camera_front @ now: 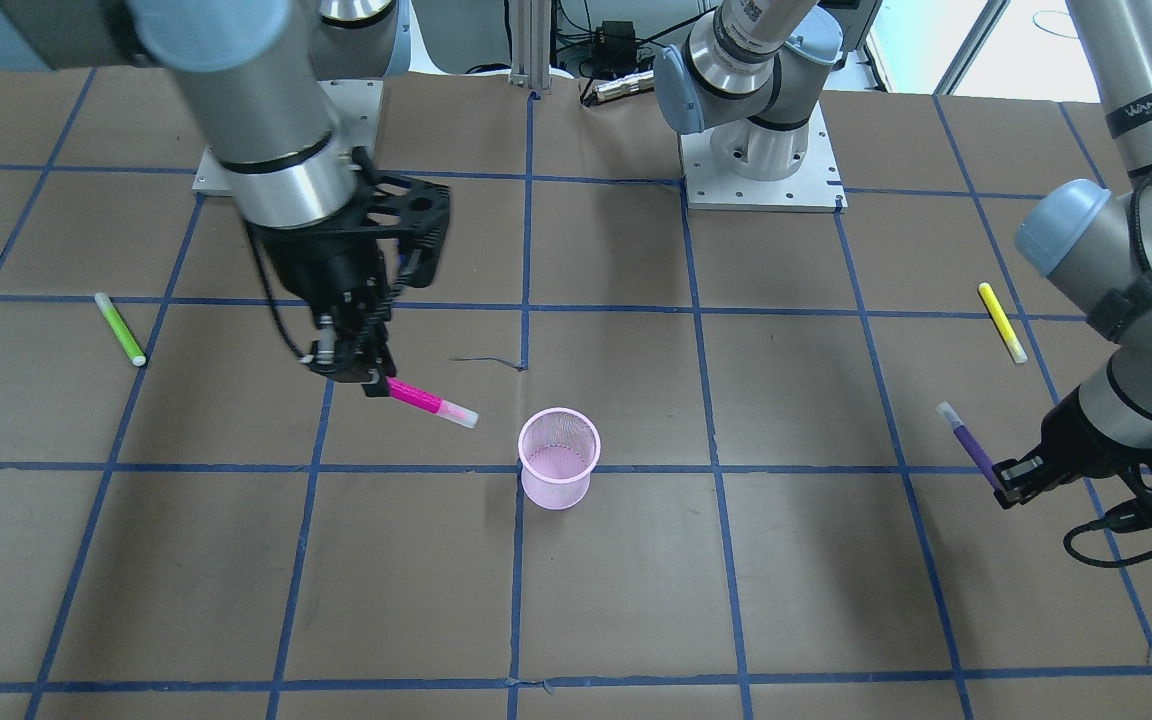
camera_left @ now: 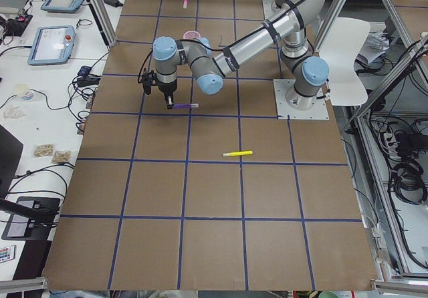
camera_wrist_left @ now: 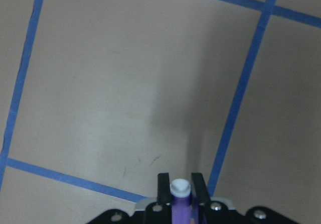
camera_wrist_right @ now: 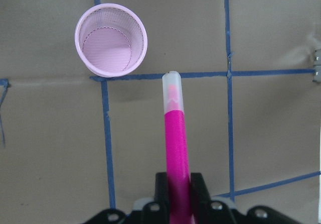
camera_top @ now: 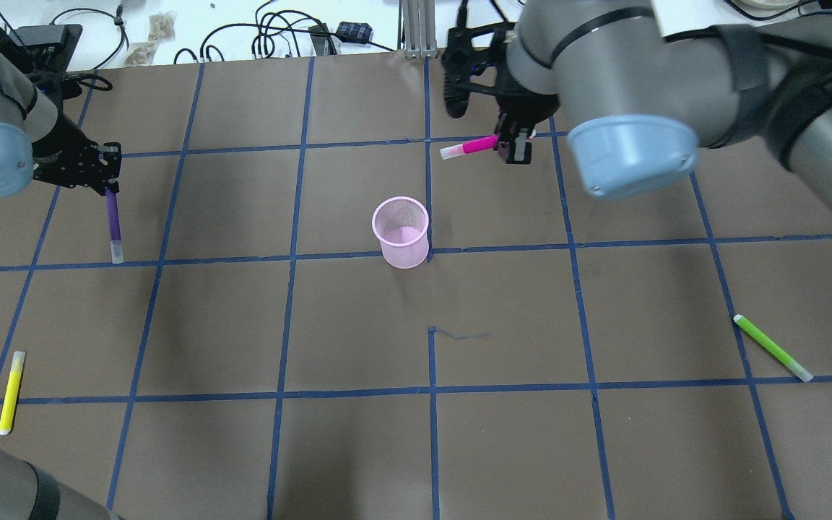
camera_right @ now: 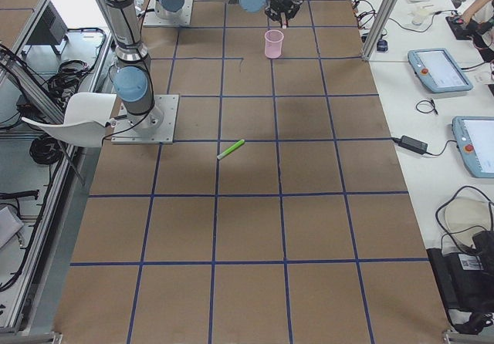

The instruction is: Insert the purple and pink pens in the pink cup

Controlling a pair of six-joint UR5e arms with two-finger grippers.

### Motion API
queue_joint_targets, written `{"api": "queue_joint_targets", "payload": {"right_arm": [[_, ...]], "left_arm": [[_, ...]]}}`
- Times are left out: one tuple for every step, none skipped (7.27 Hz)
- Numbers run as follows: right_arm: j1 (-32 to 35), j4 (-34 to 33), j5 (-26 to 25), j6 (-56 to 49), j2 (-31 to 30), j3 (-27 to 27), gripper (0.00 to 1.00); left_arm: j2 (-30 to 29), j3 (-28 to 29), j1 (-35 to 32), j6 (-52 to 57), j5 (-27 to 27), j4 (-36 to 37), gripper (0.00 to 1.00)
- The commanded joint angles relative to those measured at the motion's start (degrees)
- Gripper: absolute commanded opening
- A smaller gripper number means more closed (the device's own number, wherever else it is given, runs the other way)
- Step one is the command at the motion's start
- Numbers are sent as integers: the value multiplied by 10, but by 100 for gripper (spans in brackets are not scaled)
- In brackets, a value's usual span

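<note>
The pink mesh cup (camera_top: 401, 232) stands upright and empty near the table's middle; it also shows in the front view (camera_front: 559, 458) and the right wrist view (camera_wrist_right: 111, 39). My right gripper (camera_top: 508, 148) is shut on the pink pen (camera_top: 468, 148), held above the table, its clear cap pointing toward the cup; the pen shows in the right wrist view (camera_wrist_right: 175, 133) and the front view (camera_front: 431, 403). My left gripper (camera_top: 107, 189) is shut on the purple pen (camera_top: 113, 224), far to the cup's left; the pen also shows in the front view (camera_front: 971, 449) and the left wrist view (camera_wrist_left: 180, 204).
A yellow pen (camera_top: 11, 392) lies at the near left and a green pen (camera_top: 772, 347) at the near right. Blue tape lines grid the brown table cover (camera_top: 358, 448). Cables and electronics line the far edge (camera_top: 271, 36).
</note>
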Motion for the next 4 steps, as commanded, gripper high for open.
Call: {"api": "queue_joint_targets", "payload": {"right_arm": [[92,-48,-82,21,60,1,3],[103,-49,-83,22,80,2,3],[109,-50,-82,23,100,1,4],[110,-49,-81,23,114,0,6]], "left_arm": [[9,0,-5,1,-2,3,0],[12,1,-7,1,-6,5,0],[10,0,-8,0,-7,8,0],[12,0,-9,1,-7,9,0]]}}
